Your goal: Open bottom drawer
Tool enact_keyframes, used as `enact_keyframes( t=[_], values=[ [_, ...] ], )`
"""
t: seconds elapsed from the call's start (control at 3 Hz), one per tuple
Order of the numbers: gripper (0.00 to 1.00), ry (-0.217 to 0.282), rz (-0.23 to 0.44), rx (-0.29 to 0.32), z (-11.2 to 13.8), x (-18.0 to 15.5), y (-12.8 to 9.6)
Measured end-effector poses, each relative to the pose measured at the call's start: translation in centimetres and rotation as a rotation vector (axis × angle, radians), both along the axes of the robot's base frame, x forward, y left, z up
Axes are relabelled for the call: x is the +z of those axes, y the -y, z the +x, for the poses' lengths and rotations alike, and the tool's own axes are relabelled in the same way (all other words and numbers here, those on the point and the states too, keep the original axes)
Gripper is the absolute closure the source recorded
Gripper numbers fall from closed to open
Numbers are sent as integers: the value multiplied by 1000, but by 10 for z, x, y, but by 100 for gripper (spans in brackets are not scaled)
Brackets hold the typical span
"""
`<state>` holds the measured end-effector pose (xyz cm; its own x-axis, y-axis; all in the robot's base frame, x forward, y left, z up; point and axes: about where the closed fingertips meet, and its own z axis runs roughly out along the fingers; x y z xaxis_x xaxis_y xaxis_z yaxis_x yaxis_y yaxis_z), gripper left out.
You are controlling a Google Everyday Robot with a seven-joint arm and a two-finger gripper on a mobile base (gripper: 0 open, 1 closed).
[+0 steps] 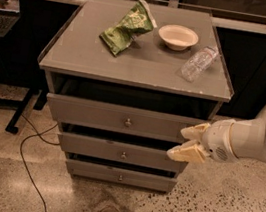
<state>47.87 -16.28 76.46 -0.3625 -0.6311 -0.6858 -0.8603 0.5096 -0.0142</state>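
The bottom drawer (96, 172) is the lowest and narrowest of three grey drawers, with a small round metal knob (120, 178) at the middle of its front. It sticks out only slightly below the middle drawer (90, 147). My gripper (181, 142) hangs at the right end of the cabinet, level with the gap between the top drawer (86, 113) and the middle drawer. It is above and to the right of the bottom knob. Its cream fingers (186, 152) are apart and hold nothing.
On the cabinet top (81, 53) lie a green chip bag (127, 26), a white bowl (177, 36) and a clear plastic bottle (198, 63). A black cable (27, 161) runs over the speckled floor at the left. A dark desk leg (20, 114) stands left of the cabinet.
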Motion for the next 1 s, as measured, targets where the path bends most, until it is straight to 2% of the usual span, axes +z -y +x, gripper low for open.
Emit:
enact_keyframes(
  t=[0.33, 0.67, 1.0],
  values=[
    [65, 0, 0, 0, 0, 0, 0],
    [89, -14, 48, -49, 2, -24, 0],
    [100, -32, 151, -141, 9, -81, 0]
  ],
)
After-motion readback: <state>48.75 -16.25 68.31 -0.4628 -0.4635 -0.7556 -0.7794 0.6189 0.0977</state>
